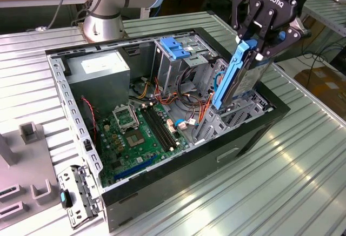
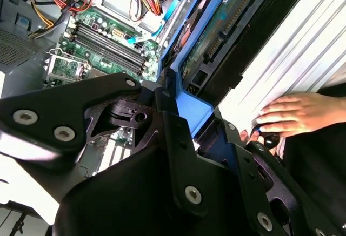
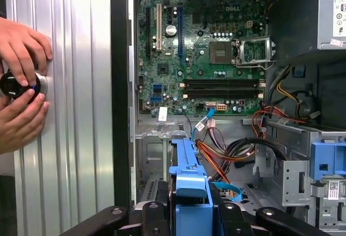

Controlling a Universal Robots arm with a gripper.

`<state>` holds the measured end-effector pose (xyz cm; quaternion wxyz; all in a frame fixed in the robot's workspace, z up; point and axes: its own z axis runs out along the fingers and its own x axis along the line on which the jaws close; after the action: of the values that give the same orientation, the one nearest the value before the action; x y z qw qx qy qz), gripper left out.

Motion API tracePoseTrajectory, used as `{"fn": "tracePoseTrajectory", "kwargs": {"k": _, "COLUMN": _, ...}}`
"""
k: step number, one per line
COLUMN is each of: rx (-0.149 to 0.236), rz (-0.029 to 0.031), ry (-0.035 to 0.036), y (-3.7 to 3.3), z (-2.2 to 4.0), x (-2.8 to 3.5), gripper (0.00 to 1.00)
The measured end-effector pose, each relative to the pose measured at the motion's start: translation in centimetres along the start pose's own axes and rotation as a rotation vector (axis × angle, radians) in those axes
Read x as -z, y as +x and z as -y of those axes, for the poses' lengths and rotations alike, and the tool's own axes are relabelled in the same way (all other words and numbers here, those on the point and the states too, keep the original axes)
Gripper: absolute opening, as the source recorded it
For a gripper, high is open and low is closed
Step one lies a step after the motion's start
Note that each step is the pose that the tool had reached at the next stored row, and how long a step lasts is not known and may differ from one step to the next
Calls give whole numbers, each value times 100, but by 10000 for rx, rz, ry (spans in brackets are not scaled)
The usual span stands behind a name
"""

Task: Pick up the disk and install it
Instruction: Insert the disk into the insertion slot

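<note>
Gripper (image 1: 258, 48) is clamped on the top end of the disk (image 1: 237, 79), fingers pinching its blue rail from both sides. The disk hangs edge-up and tilted in the upper right of the exterior view, its lower end down inside the open PC case (image 1: 60, 87) at the case's side toward the exterior view's right; cannot tell if that end touches the metal bay there. In the centre of the case lies the green motherboard (image 1: 132, 133). The grey power-supply box (image 1: 100, 69) sits in the upper left of the case. The drive cage (image 1: 170, 66) with 1 blue latch (image 1: 175, 46) on top stands just beside the disk toward the exterior view's left. The case rests on a ribbed metal table (image 1: 292, 182), with the arm base (image 1: 105, 26) behind it at top left of the exterior view. In the second wrist view the disk's connector edge (image 2: 219, 33) shows beyond the black fingertips (image 2: 178, 133). In the first wrist view a person's hand (image 3: 21, 44) and a 2nd hand (image 3: 19, 122) close around a black knob (image 3: 15, 83) on the table beside the case.
</note>
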<state>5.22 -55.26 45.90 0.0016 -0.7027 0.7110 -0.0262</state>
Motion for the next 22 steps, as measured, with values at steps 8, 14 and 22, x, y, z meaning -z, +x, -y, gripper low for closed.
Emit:
{"fn": "tracePoseTrajectory", "kwargs": {"k": 8, "rx": -5, "rz": 78, "ry": -80, "y": 45, "z": 65, "x": -82, "gripper": 37}}
{"fn": "tracePoseTrajectory", "kwargs": {"k": 14, "rx": -11, "rz": 91, "ry": 51, "y": 46, "z": 72, "x": -81, "gripper": 37}}
{"fn": "tracePoseTrajectory", "kwargs": {"k": 22, "rx": -20, "rz": 145, "ry": 252, "y": 49, "z": 35, "x": -97, "gripper": 37}}
